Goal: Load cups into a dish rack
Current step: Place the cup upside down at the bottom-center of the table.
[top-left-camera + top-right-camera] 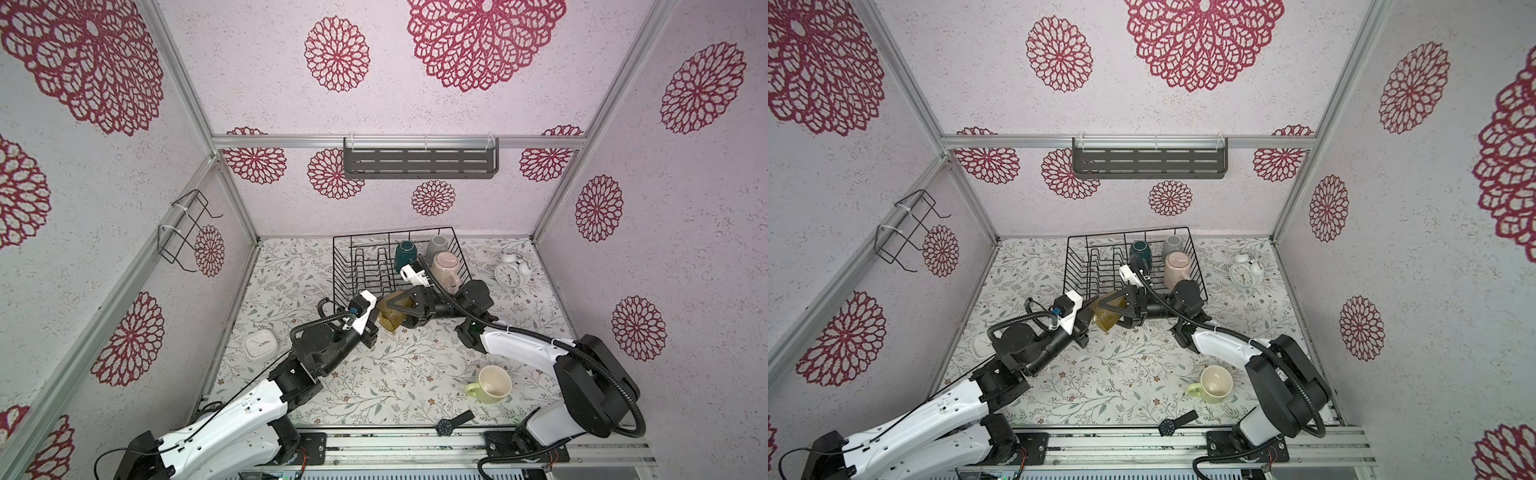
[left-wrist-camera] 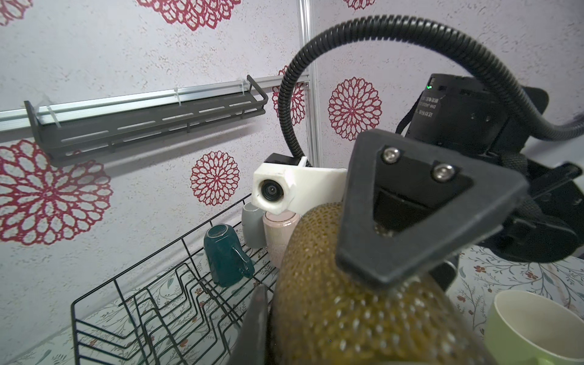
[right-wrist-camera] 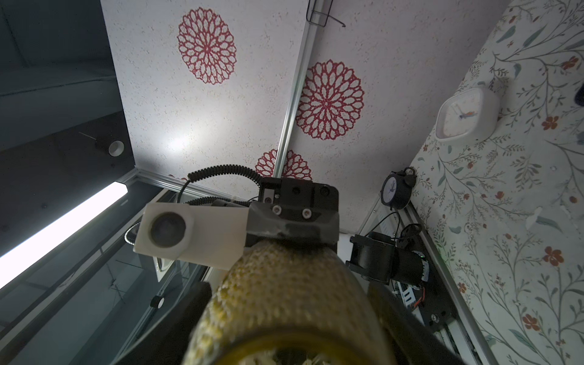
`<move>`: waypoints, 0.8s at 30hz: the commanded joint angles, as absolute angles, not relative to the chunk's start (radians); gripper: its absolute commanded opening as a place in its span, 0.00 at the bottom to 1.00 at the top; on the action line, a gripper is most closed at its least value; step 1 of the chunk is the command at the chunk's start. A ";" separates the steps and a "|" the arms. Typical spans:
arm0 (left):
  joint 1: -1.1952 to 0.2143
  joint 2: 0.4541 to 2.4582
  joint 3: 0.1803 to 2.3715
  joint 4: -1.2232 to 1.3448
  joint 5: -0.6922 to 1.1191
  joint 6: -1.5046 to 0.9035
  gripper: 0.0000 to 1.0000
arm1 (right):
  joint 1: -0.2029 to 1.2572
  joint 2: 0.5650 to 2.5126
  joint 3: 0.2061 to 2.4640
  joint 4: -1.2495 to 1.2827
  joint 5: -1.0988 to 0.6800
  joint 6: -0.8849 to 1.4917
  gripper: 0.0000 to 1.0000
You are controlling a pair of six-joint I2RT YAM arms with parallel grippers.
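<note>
Just before the dish rack point(image 1: 335, 257), above the surface point(image 1: 374, 374), the amber tumbler point(image 1: 390, 320) hung sideways, fingers of the left gripper point(image 1: 374, 328) pinched on one end, fingers of the right gripper point(image 1: 405, 311) clasped round its body, so the left probably needed to let go slowly.

This is a robotics lab cell dressed up as a home kitchen corner. Bare aluminium framing point(image 1: 291, 142) holds panels of red-medallion wallpaper point(image 1: 249, 83), with a grey slotted shelf point(image 1: 419, 164) and a wire bracket point(image 1: 183, 232) zip-tied to it. The left arm point(image 1: 232, 419) and right arm point(image 1: 519, 345) are bolted to a metal rail point(image 1: 415, 449) along the floral surface point(image 1: 374, 374). A dish rack point(image 1: 370, 266), a twin-bell alarm clock point(image 1: 509, 272) and a square white clock point(image 1: 258, 345) add the domestic touch. In the right wrist view a strip light point(image 3: 63, 227) glows beyond the panels.
</note>
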State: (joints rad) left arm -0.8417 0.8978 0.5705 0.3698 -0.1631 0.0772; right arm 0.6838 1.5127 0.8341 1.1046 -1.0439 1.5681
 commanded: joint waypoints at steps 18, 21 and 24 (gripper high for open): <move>-0.800 0.960 0.567 0.326 -0.233 0.061 0.51 | 0.672 1.493 0.899 1.003 -0.994 1.362 0.72; -0.798 0.987 0.569 0.321 -0.246 0.067 0.65 | 0.638 1.502 0.922 0.922 -0.980 1.280 0.71; -0.798 1.002 0.596 0.244 -0.257 0.069 0.82 | 0.586 1.503 0.962 0.775 -0.972 1.149 0.71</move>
State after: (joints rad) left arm -0.8021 0.9863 0.5713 0.3294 -0.2317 0.0513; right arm 0.6296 1.5154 0.8871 0.8513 -0.9962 1.3075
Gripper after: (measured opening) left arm 0.780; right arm 0.741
